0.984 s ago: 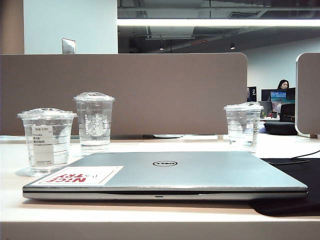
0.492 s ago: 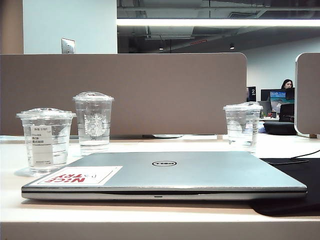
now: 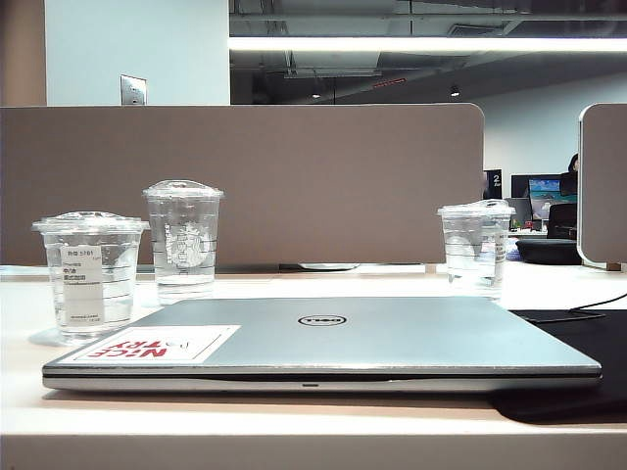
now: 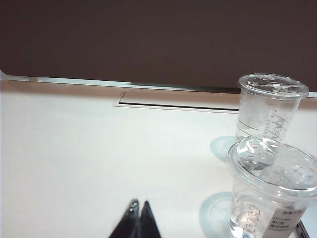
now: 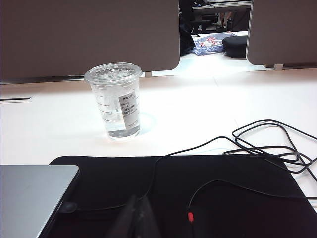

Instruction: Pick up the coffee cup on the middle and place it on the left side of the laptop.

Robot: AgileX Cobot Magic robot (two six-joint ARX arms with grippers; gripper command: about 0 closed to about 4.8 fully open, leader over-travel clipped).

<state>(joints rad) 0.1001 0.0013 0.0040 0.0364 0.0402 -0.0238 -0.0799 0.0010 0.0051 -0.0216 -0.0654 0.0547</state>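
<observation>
The coffee cup (image 3: 91, 276), short and clear with a lid and a white label, stands on the table just off the left corner of the closed silver laptop (image 3: 323, 343). In the left wrist view the same cup (image 4: 270, 198) is close by, off to one side of my left gripper (image 4: 139, 204), which is shut and empty over bare white table. My right gripper (image 5: 140, 201) is shut and empty above a black mat (image 5: 223, 198), beside the laptop's corner (image 5: 34, 193). Neither gripper shows in the exterior view.
A taller clear cup with a round logo (image 3: 183, 240) stands behind the coffee cup. Another clear lidded cup (image 3: 477, 245) stands past the laptop's right rear, with looped black cables (image 5: 267, 144) near it. A grey partition (image 3: 245, 176) closes the table's far edge.
The cups and the laptop have not moved. Only a person far in the background has slipped behind the right partition.
</observation>
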